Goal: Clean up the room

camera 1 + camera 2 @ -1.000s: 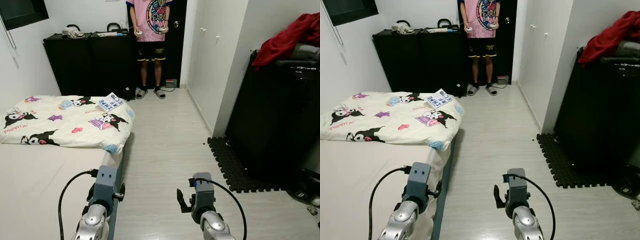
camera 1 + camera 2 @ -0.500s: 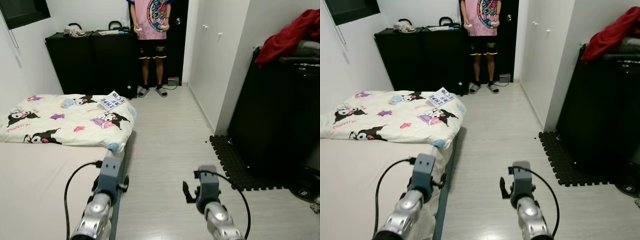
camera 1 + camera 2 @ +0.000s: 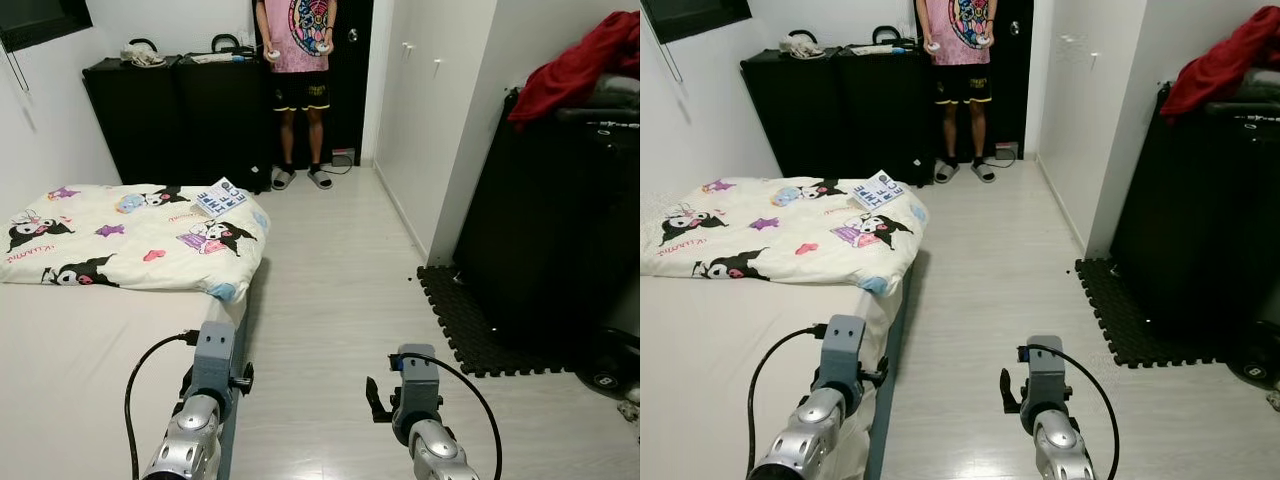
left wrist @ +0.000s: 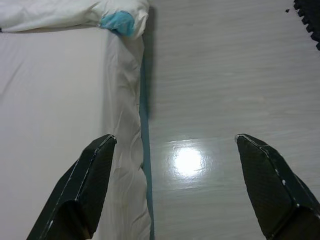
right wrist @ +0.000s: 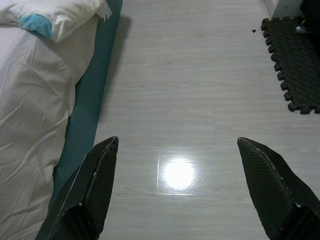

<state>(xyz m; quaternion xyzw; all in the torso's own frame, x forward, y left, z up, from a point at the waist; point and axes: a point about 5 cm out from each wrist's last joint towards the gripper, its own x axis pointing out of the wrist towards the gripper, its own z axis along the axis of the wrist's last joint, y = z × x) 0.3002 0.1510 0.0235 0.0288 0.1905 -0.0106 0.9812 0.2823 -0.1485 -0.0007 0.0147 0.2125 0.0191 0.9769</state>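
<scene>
A white-sheeted bed (image 3: 70, 370) fills the left side, with a cartoon-print duvet (image 3: 140, 235) bunched across it. A small printed booklet (image 3: 222, 198) lies on the duvet's far corner. A red garment (image 3: 585, 65) is heaped on the tall black cabinet (image 3: 560, 230) at the right. My left arm (image 3: 212, 365) reaches forward over the bed's edge. Its gripper (image 4: 175, 137) is open, with the sheet and floor below. My right arm (image 3: 415, 385) is held over the floor, and its gripper (image 5: 177, 140) is open with nothing between the fingers.
A person (image 3: 297, 60) stands at the far doorway holding controllers. A low black dresser (image 3: 170, 120) with small items lines the back wall. A black foam mat (image 3: 470, 330) lies before the cabinet. Pale wood floor (image 3: 330, 290) runs between bed and cabinet.
The head view has wobbled slightly. Both arms stay held forward, and nothing in the room has moved.
</scene>
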